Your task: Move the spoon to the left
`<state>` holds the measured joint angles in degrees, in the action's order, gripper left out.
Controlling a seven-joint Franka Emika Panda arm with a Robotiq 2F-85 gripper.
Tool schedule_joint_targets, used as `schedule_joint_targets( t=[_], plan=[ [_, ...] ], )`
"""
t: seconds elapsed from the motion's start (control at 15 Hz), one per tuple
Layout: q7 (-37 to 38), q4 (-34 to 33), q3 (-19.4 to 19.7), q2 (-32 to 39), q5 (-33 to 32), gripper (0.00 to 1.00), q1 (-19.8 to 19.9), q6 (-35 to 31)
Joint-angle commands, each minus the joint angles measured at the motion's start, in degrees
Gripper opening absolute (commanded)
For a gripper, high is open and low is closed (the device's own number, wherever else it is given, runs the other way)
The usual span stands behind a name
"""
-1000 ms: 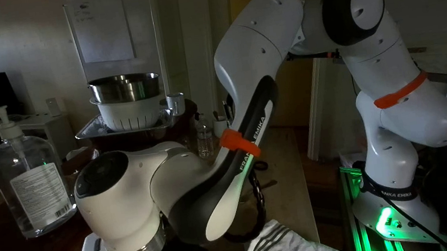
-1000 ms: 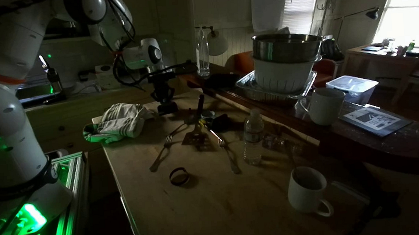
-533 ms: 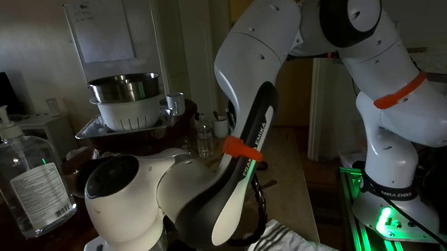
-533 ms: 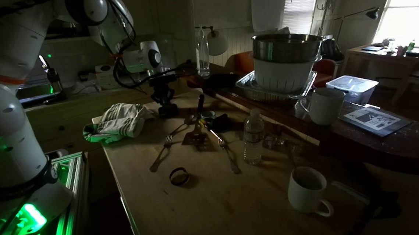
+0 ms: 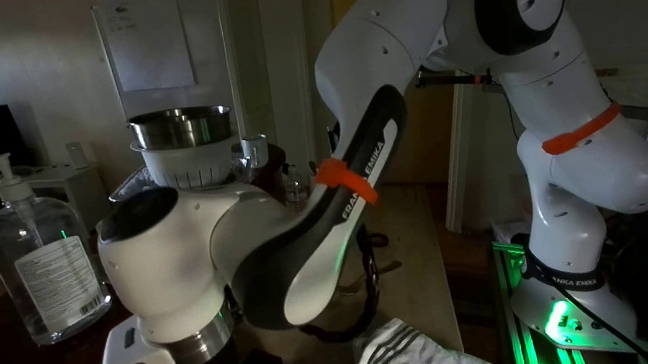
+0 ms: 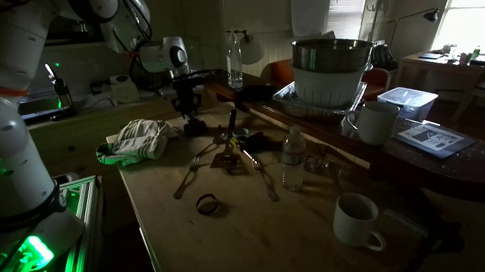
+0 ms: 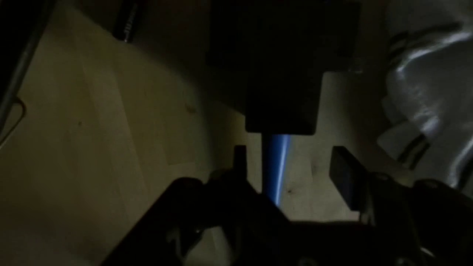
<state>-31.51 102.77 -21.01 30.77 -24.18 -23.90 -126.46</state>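
Wrist view shows one gripper, jaws spread, one straight blue handle partly visible between them. Two metal forks, two white mugs and one crumpled cloth show in an exterior view.

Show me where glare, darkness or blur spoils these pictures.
In an exterior view, the far-right rectangular window is washed out to white; in both exterior views, the small green base light glares; in the wrist view, the scene is dim, the black fingers look blurred, and a pale sheen runs along the slim blue handle.
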Motion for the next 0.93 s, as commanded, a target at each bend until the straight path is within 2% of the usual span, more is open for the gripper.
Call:
schedule_joint_targets(
  t=[0.0,0.07,0.13,0.27,0.53,0.67,0.73,0.87],
  plan=[
    [-5.21,-1.33,-3.0,-6.85,7.63,0.91,1.64,11.62],
    [-7.33,-2.07,-3.72,-9.13,9.88,0.99,1.53,17.11],
    [-5.78,-0.66,-2.96,-11.96,9.89,1.0,0.69,21.68],
    [-0.4,-1.87,-1.98,-17.45,8.92,1.0,-0.32,32.31],
    [6.7,1.1,-1.89,-30.04,11.17,1.0,1.62,45.33],
    [9.97,4.36,-1.06,-37.35,15.74,1.0,2.66,47.65],
    [7.15,-1.57,-1.76,-29.74,11.76,1.0,1.52,46.89],
    [7.13,-1.03,-1.57,-32.67,12.17,1.0,1.65,47.31]
  ],
)
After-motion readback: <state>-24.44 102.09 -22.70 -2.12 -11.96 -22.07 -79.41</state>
